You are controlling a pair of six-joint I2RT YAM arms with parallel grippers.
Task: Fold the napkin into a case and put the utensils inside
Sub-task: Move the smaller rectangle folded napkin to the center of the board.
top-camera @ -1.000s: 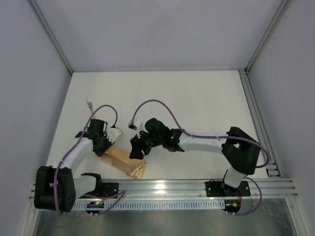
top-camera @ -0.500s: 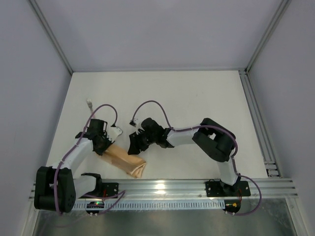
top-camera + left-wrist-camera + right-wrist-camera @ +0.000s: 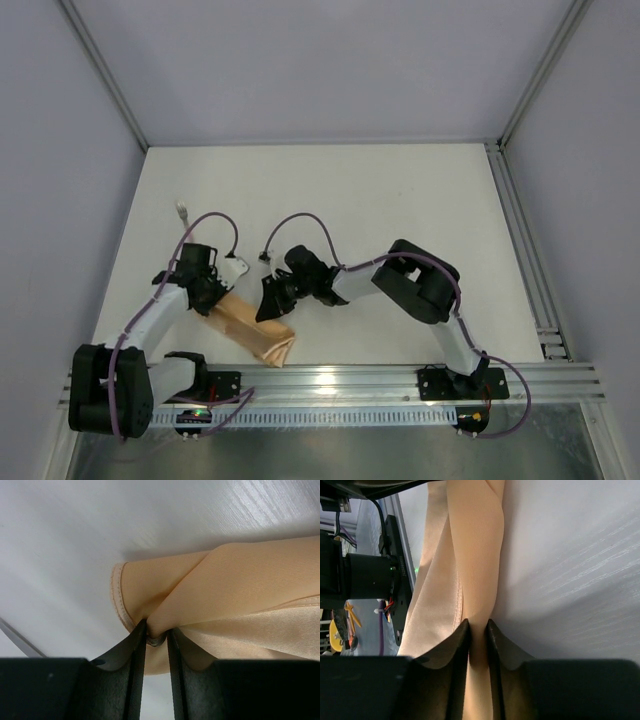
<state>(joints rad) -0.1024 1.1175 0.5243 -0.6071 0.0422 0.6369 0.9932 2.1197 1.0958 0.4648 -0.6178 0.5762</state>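
The peach-orange napkin [image 3: 252,328] lies folded as a narrow case near the table's front left, slanting toward the rail. My left gripper [image 3: 213,300] is shut on its upper-left end; in the left wrist view the jaws [image 3: 156,636] pinch a bunched fold of napkin [image 3: 235,585]. My right gripper [image 3: 268,304] is shut on the case's right edge, where the right wrist view shows its jaws [image 3: 478,630] squeezing a long fold of napkin [image 3: 475,550]. The rest of the utensils is hidden.
An aluminium rail [image 3: 350,380] runs along the near edge just below the napkin. The left arm's base [image 3: 367,575] with a green light shows in the right wrist view. A metal utensil lies at the left. Frame posts line both sides.
The right arm drew its elbow in and carried its gripper left and down onto the napkin, where the jaws closed on a fold. The left gripper kept its hold and place.
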